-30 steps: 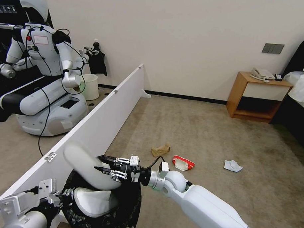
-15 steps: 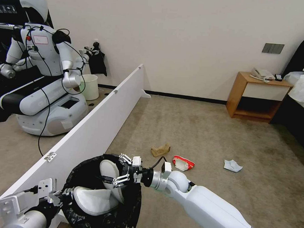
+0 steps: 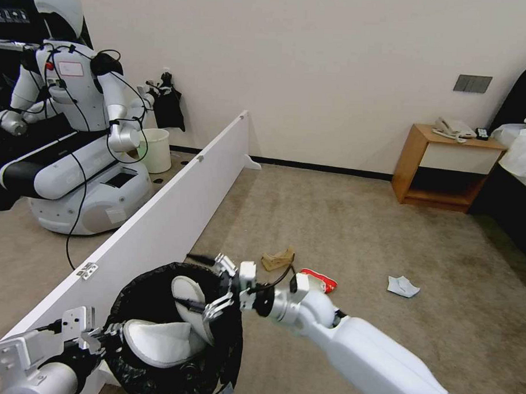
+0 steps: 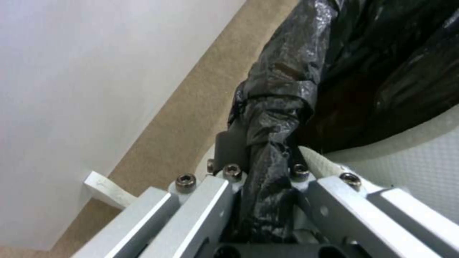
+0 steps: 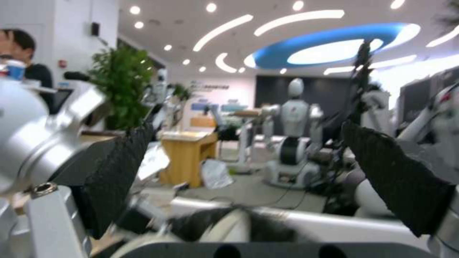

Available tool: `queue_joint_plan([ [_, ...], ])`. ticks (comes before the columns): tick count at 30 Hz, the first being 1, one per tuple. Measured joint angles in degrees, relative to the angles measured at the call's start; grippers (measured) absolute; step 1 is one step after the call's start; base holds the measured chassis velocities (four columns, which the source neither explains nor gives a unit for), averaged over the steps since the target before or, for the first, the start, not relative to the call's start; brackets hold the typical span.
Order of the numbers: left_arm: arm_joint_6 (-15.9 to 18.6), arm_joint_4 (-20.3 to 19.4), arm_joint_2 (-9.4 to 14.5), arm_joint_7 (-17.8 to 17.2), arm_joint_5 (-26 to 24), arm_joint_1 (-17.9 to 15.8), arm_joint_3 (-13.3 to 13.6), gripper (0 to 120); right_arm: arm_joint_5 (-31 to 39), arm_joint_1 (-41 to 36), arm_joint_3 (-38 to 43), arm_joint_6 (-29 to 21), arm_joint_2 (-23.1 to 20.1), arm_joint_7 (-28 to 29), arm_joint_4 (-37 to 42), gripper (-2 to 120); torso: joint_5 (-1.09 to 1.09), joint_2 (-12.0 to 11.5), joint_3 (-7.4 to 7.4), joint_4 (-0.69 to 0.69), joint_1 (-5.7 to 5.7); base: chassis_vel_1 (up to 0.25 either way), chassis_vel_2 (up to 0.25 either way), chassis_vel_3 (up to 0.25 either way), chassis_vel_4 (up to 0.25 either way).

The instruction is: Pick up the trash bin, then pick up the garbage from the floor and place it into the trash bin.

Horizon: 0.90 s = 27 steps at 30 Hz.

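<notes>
At the near left my left gripper point(image 3: 100, 336) is clamped on the bag-lined rim of the trash bin point(image 3: 139, 284), which sits beside the white divider board point(image 3: 176, 211). Two white slippers point(image 3: 157, 341) lie inside it, one leaning upright. My right gripper point(image 3: 205, 287) hangs over the bin's far rim, jaws spread apart, holding nothing. Farther right on the carpet I see the brown paper scrap point(image 3: 278, 258), the red-white packet point(image 3: 320, 279) and, well apart, the pale blue mask point(image 3: 402, 286).
</notes>
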Motion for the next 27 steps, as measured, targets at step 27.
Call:
queue_joint_plan([
  [27, 0.02, 0.01, -1.7, -0.2, 3.75, 0.53, 1.14, 1, -27.26, -56.03, 61.01, -7.71, -4.76, 37.56, 24.34, 100, -0.01, 0.0, -0.01, 0.02, 0.0, 0.0, 0.0, 0.0, 0.0],
])
